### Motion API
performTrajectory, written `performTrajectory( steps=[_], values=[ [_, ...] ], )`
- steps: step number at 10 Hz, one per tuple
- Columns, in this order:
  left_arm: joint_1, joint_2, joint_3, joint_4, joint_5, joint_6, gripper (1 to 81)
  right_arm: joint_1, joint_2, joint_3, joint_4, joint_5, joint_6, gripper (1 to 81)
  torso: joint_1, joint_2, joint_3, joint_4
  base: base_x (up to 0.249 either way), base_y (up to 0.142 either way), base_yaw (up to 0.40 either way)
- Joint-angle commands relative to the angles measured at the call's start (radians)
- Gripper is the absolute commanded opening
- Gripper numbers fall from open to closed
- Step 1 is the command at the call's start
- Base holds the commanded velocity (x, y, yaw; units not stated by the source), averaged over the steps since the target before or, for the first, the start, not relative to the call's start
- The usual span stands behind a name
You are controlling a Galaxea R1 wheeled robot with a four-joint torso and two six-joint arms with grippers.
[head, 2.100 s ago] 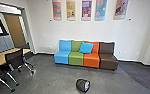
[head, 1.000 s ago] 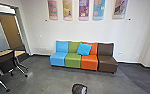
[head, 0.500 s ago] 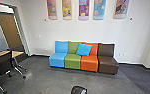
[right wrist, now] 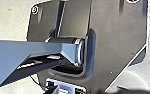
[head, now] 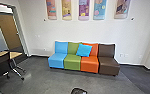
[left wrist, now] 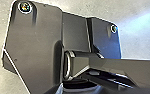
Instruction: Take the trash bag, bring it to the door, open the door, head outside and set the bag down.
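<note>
Bag (head: 78, 91), dark: on floor (head: 46, 82) before the sofa (head: 72, 62), well out from the floor's far edge; pick-up, carry, door-opening and outdoor set-down all judged outstanding, progress slight at most; left and right grippers, released or clenched, cannot tell.

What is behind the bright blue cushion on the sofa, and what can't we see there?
Behind the cushion are the green backrest and the orange backrest, each partly showing. The area the cushion overlaps is covered, so whatever is there cannot be seen.
</note>
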Motion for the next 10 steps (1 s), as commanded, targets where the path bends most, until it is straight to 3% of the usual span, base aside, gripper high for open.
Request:
performTrajectory(
  steps=[1,5,6,8,10],
  values=[
    [-0.045,0.005,0.011,-0.031,0.052,0.001,81.1,0.045,-0.008,0.001,0.009,-0.060,-0.004,81.1,0.000,0.000,0.000,0.000,0.115,0.000,0.000],
    [-0.045,-0.001,0.011,-0.028,0.054,0.001,81.1,0.047,-0.007,0.004,0.010,-0.067,-0.004,81.1,0.000,0.000,0.000,0.000,0.115,0.000,0.000],
    [-0.045,-0.001,0.011,-0.028,0.052,0.001,81.1,0.048,-0.007,0.004,0.010,-0.068,-0.004,81.1,0.000,0.000,-0.074,0.000,0.115,0.000,0.000],
    [-0.045,-0.004,0.011,-0.031,0.052,0.001,81.1,0.048,-0.007,0.001,0.010,-0.068,-0.004,81.1,0.000,0.000,-0.104,0.000,0.115,0.000,0.000],
    [-0.045,-0.009,0.011,-0.032,0.052,0.001,81.1,0.048,-0.007,0.001,0.009,-0.069,-0.004,81.1,0.000,0.000,-0.163,0.000,0.115,0.000,0.000]
  ],
)
